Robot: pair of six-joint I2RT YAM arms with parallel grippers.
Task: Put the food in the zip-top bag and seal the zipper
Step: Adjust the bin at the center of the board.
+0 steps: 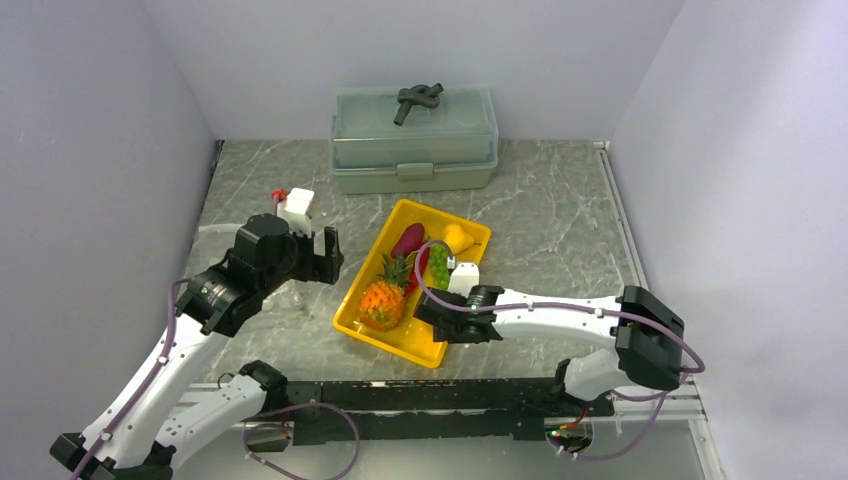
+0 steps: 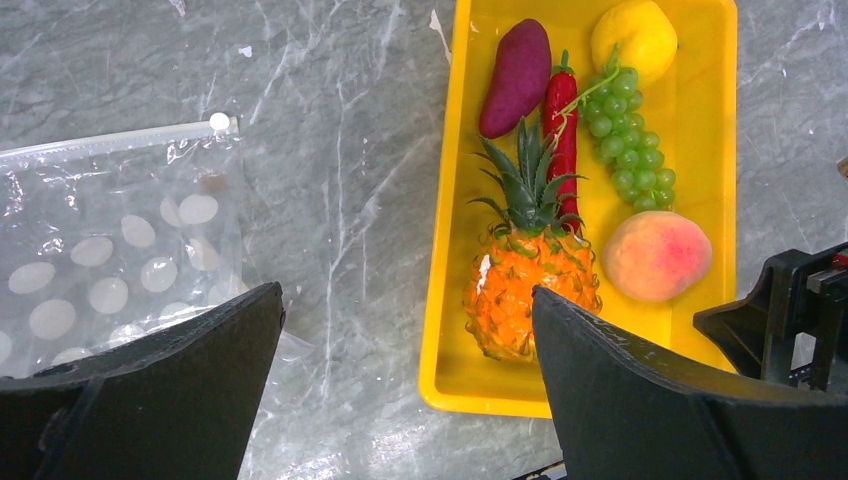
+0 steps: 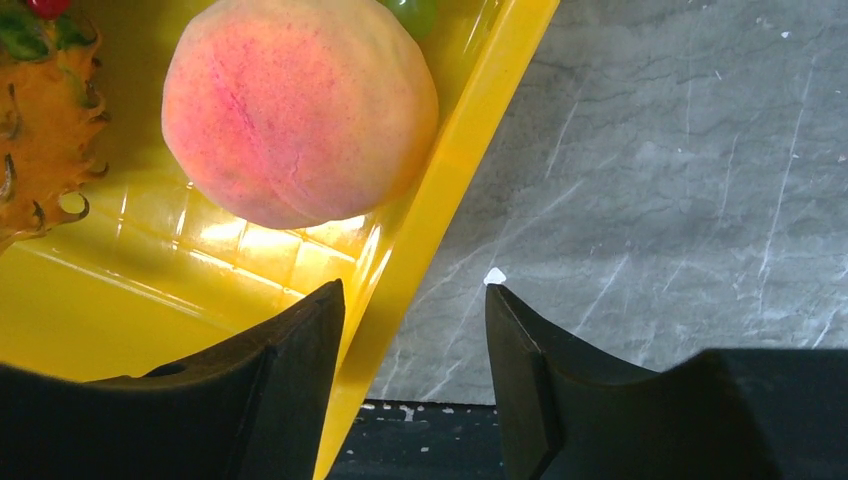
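Right pincer (image 3: 412,290), half-spread, straddles the right rim of the tray (image 3: 470,110) beside the peach (image 3: 300,110), likely to steady it; left pincer (image 2: 405,295) hangs wide near the zip-top bag (image 2: 100,230).

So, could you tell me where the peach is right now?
In the left wrist view, the peach lies in the yellow tray, right of the pineapple, just below the grapes.

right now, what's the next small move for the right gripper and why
Probably close the right gripper's jaws on the yellow tray's rim to hold the tray. At present the tray's rim runs between them, and the peach lies off to one side.
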